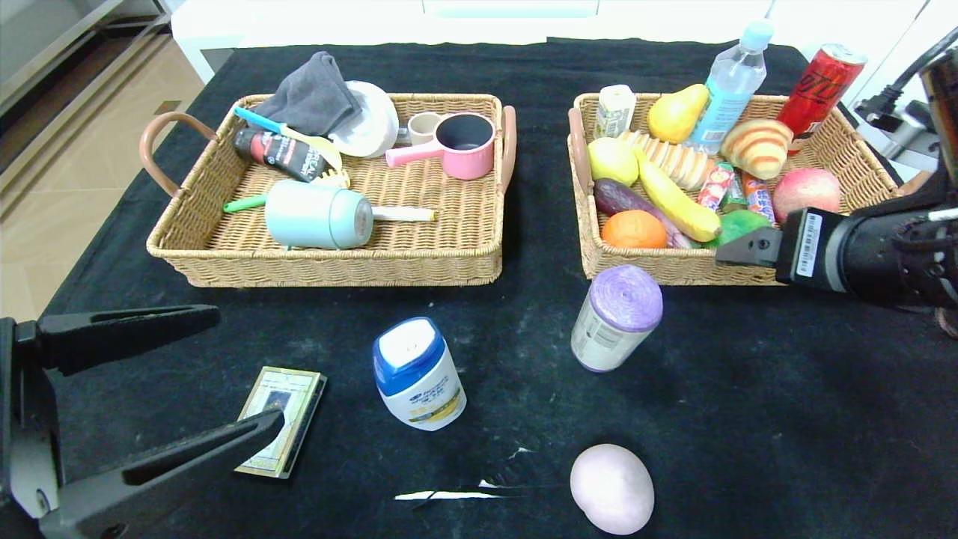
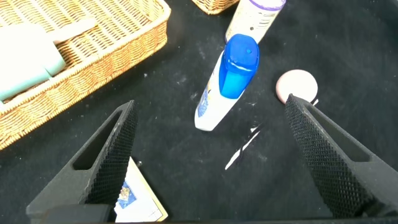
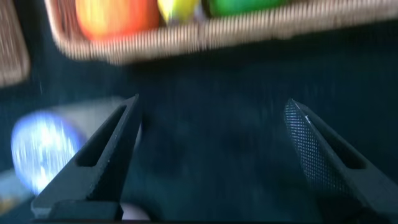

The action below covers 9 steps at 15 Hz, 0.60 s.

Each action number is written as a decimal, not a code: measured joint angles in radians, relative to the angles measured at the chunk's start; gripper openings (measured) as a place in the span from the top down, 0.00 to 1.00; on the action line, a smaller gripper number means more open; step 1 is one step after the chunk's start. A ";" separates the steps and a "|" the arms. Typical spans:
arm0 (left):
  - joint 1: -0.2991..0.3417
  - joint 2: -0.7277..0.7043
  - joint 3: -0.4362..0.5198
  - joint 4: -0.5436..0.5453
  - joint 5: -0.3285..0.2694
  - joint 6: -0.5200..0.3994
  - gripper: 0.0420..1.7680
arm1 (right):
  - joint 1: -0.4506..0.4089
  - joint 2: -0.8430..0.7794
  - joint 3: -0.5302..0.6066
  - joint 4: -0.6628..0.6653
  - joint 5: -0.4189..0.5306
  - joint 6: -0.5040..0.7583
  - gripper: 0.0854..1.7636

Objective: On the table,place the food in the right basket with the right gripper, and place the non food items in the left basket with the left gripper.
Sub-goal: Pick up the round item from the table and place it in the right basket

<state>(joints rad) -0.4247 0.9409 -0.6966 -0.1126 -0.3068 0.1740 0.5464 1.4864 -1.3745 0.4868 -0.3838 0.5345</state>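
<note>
Left gripper [image 1: 224,374] is spread wide and empty, card box [image 1: 281,419] partly under one finger. Centre over it, drop straight down, pinch the long edges, don't nudge the blue-capped bottle [image 1: 418,373] beside it.

The head camera looked forward and down from above the near edge of the table [image 1: 748,419], the two baskets lying toward twelve o'clock. The left wrist camera sat low and close between its own fingers [image 2: 106,162], sharing the blue-capped bottle [image 2: 227,81] [image 1: 418,373] and pink egg [image 2: 296,84] [image 1: 612,488] with the head view. The right wrist camera hovered close over the cloth, facing the right basket [image 3: 249,31] [image 1: 861,161].
</note>
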 joint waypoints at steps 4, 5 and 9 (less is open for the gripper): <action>-0.001 -0.001 0.003 0.005 0.000 0.000 0.03 | 0.091 -0.109 0.107 0.072 0.000 0.002 0.05; -0.001 0.000 0.005 0.005 0.000 0.000 0.03 | 0.119 -0.134 0.146 0.074 0.000 0.003 0.05; -0.008 0.006 0.009 0.003 0.000 0.000 0.03 | 0.229 -0.204 0.269 0.079 -0.001 0.053 0.04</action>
<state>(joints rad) -0.4323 0.9466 -0.6874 -0.1091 -0.3064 0.1736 0.7755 1.2821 -1.1053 0.5662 -0.3853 0.5879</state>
